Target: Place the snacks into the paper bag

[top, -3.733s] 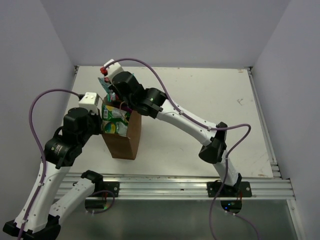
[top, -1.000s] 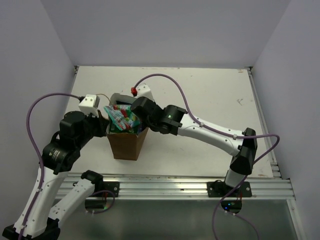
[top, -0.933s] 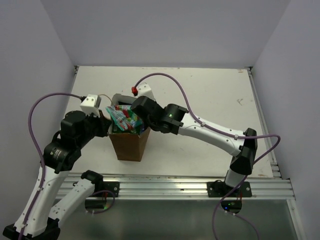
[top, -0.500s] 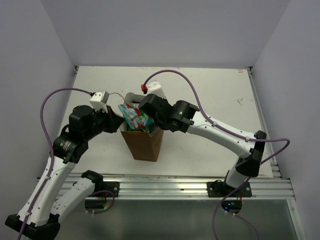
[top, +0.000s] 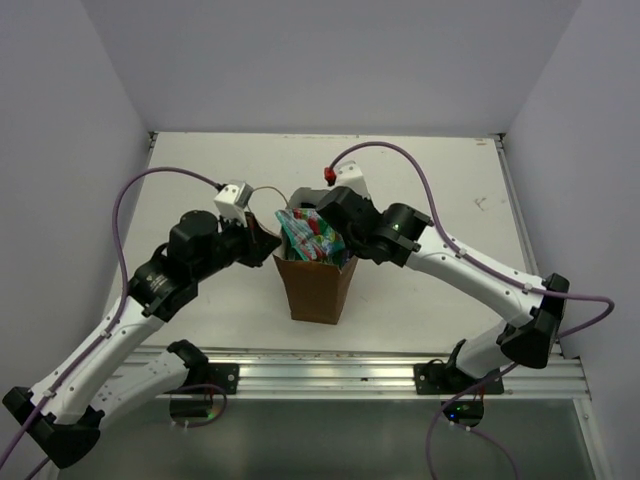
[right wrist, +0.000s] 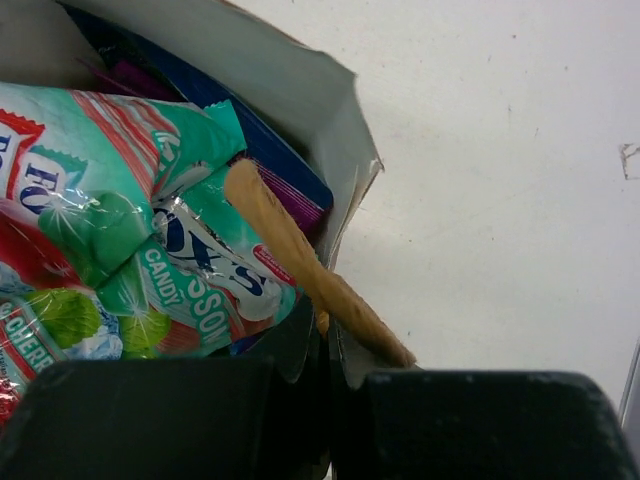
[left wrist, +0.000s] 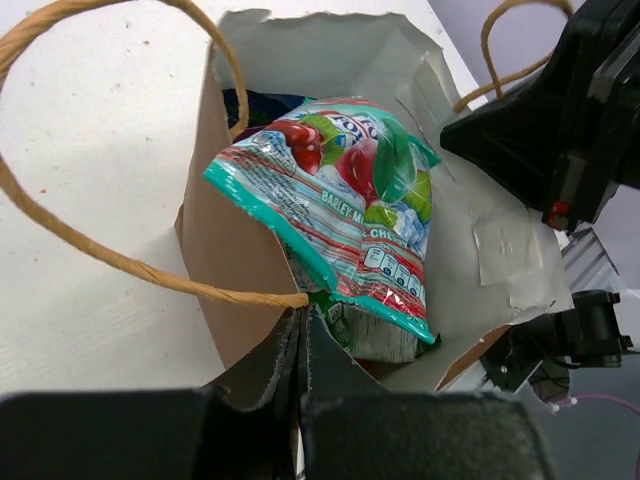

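The brown paper bag [top: 316, 288] stands upright in mid-table, held from both sides. Snacks fill it; a teal-pink sweet pack [top: 311, 238] sticks out of the top, also shown in the left wrist view [left wrist: 345, 205] and the right wrist view [right wrist: 120, 250]. Blue and purple packets [right wrist: 290, 195] lie under it. My left gripper [top: 268, 238] is shut on the bag's left rim [left wrist: 245, 290] beside a string handle [left wrist: 120, 262]. My right gripper [top: 344, 246] is shut on the right rim [right wrist: 340, 150], where the other handle [right wrist: 305, 270] is fixed.
The white table [top: 440, 200] is ringed by grey walls, with a raised edge on the right [top: 525, 240] and a metal rail [top: 350, 372] along the near side. Both arms' purple cables [top: 390, 150] loop above the arms.
Both arms have carried the bag to the right across the table, from near the left side towards the middle, each keeping its grip on the rim.
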You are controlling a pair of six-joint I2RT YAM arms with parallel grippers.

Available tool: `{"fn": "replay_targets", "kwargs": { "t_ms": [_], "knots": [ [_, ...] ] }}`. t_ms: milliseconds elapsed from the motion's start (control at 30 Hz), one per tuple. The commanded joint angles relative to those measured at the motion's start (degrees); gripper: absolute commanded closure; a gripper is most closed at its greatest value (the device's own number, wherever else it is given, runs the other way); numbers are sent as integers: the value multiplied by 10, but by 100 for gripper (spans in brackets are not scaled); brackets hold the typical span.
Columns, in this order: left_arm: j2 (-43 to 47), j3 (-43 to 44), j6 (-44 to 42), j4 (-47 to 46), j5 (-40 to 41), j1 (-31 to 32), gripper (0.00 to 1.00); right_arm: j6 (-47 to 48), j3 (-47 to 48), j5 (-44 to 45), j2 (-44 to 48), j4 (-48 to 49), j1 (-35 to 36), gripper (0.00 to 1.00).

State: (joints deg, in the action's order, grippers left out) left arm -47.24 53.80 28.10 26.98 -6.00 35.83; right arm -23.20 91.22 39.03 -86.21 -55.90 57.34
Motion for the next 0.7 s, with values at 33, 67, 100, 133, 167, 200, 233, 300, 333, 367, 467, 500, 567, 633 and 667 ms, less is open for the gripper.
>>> {"fn": "replay_targets", "kwargs": {
  "t_ms": [33, 67, 100, 133, 167, 200, 233, 300, 333, 367, 467, 500, 567, 633, 667],
  "knots": [
    [8, 5, 8, -109, 19, 3, 100, -18, -48, 3, 23, 76, -12, 80],
    [3, 6, 3, -115, 14, 3, 100, -18, -53, 5, 24, 76, -12, 63],
    [0, 14, 0, -115, 12, 4, 92, -19, -52, 7, 28, 73, -12, 49],
    [-1, 19, -4, -117, 13, 5, 81, -20, -46, 10, 31, 69, -12, 38],
    [-3, 24, -12, -124, 13, 6, 69, -20, -36, 13, 33, 64, -12, 29],
    [-5, 38, -15, -129, 14, 6, 59, -20, -12, 19, 38, 59, -12, 28],
    [-7, 46, -17, -132, 13, 8, 43, -18, 3, 34, 45, 43, -11, 27],
    [-19, 77, -26, -131, 15, 12, 26, -12, 57, 42, 47, 24, -12, 20],
    [-22, 89, -28, -129, 25, 17, 25, -13, 82, 45, 47, -9, -12, 20],
    [-24, 99, -32, -127, 31, 20, 24, -15, 106, 49, 38, -29, -12, 20],
    [-22, 150, -44, -94, 91, 27, 24, -36, 195, 61, 22, -109, -12, 19],
    [-20, 166, -52, -84, 111, 27, 24, -45, 221, 68, 21, -126, -12, 19],
    [-16, 206, -70, -42, 208, 27, 24, -71, 228, 86, 24, -164, -12, 19],
    [-15, 223, -91, -25, 308, 27, 24, -94, 209, 122, 38, -186, -12, 17],
    [-19, 234, -100, -1, 341, 26, 24, -106, 202, 132, 43, -197, -12, 16]
  ]
}}
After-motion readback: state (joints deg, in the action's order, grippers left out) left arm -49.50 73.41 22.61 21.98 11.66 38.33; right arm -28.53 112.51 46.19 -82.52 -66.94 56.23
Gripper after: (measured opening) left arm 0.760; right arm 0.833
